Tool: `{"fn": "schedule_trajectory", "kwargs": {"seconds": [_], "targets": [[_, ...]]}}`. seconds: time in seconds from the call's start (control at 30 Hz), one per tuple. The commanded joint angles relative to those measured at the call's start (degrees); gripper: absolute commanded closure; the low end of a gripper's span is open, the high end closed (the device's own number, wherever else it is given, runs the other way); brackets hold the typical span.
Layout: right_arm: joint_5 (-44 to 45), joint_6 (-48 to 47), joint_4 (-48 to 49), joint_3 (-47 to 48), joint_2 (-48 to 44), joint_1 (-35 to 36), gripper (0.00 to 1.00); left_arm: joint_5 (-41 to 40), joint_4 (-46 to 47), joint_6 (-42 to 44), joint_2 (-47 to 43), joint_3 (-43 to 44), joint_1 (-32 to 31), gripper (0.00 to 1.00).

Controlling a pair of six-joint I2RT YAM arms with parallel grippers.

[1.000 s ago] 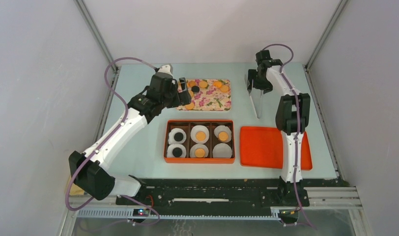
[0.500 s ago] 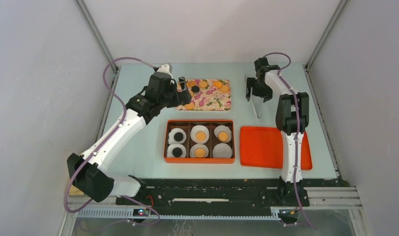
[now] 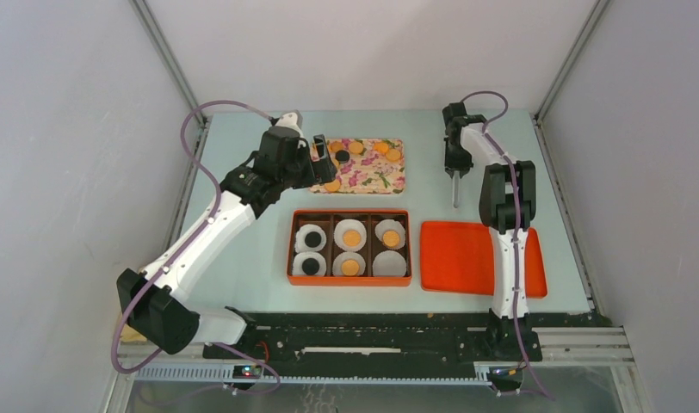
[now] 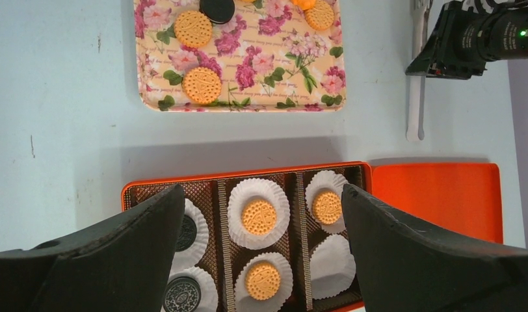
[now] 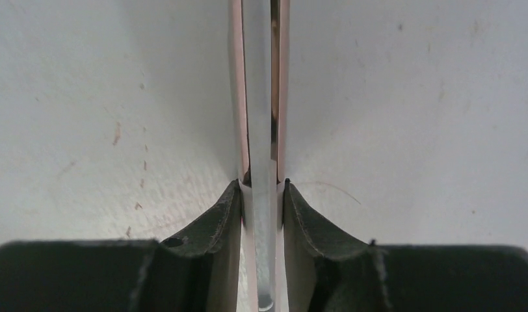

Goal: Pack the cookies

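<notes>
Treat the cookies (image 4: 201,85) as light, stiff and probably brittle. Take one across its rim with a gentle squeeze, never levering it. The loose ones lie on the floral tray (image 4: 248,97) at the far middle of the table. Just near of it, the orange box (image 3: 349,212) holds six paper liners (image 4: 331,266): black cookies in both left ones, tan in both middle ones and the far right one — the near-right liner is empty. Your right gripper (image 5: 261,195) is clamped on the metal tongs (image 5: 260,97), far right; your left gripper (image 4: 261,193) hangs spread wide, holding nothing.
</notes>
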Motion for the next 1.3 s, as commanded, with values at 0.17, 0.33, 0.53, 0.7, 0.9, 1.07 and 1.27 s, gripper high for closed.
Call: {"fn": "schedule_trajectory", "kwargs": {"seconds": [0.17,0.33,0.53,0.7,0.9,1.07,1.27], "targets": [[5.83,-3.13,2.21,-2.92,-14.59,3.86,0.69,-1.40,0.83,0.20,-2.85,0.30,0.23,0.05],[5.34,-4.72,-1.86,0.26,-16.71,5.78,0.67,-1.14,0.40,0.72,-3.20,1.64,0.55,0.05],[4.93,-6.59,-11.64,5.50,-15.82,9.11,0.64,7.01,1.76,-1.73,-3.24,3.22,5.39,0.05],[-2.23,-6.43,-8.65,-1.84,-22.76,11.55,0.65,9.84,4.75,-2.88,1.39,8.90,7.65,0.05],[-8.69,-7.10,-3.93,-13.15,-32.76,13.70,0.67,14.38,10.62,-4.73,14.36,19.16,9.83,0.05],[-13.26,-7.55,-0.71,-19.18,-38.52,14.34,0.69,23.55,12.60,-8.49,24.47,25.33,9.66,0.08],[-20.76,-7.73,0.87,-20.12,-40.24,15.59,0.69,25.38,15.72,-9.61,27.11,24.92,8.31,0.08]]}}
